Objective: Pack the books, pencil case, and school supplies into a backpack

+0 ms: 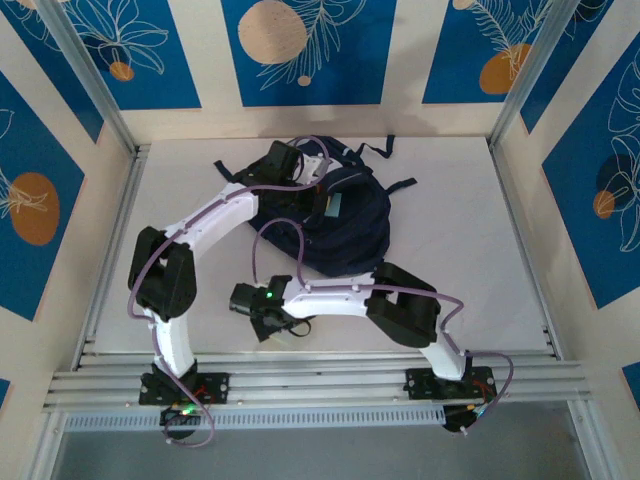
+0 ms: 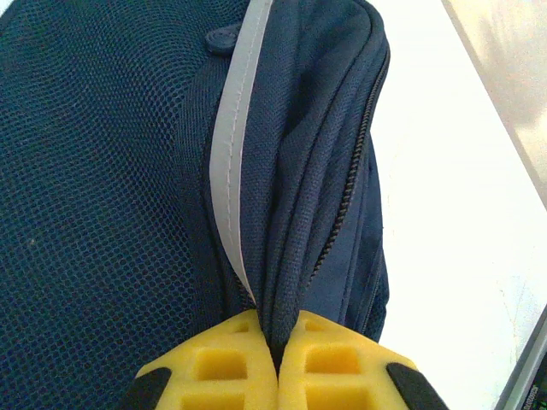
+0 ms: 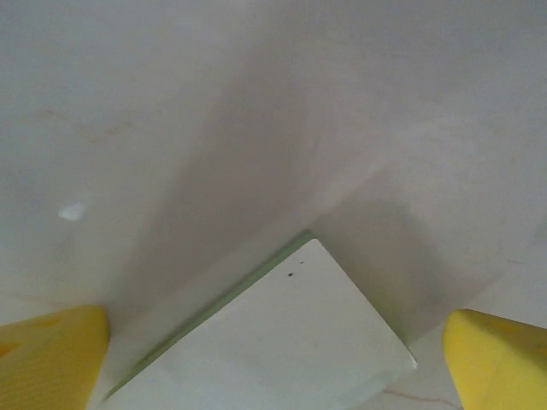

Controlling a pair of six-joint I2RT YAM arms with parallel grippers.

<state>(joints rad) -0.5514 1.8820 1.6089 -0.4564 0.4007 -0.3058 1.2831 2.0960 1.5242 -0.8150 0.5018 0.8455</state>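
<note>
Clearly the packing is at the loading step: the left gripper (image 2: 278, 346) is clenched on a fold of the backpack (image 1: 345, 225) beside the zipper (image 2: 349, 188), at the backpack's 11 o'clock edge, probably to lift its mouth. The backpack lies in the middle of the table (image 1: 480, 260). At its 7 o'clock, near the front edge, the right gripper (image 3: 273, 350) stands spread wide over a pale flat piece (image 3: 299, 333) with a greenish edge, grasping nothing. Next, I think, it must go lower and close on the thin sides of this piece.
</note>
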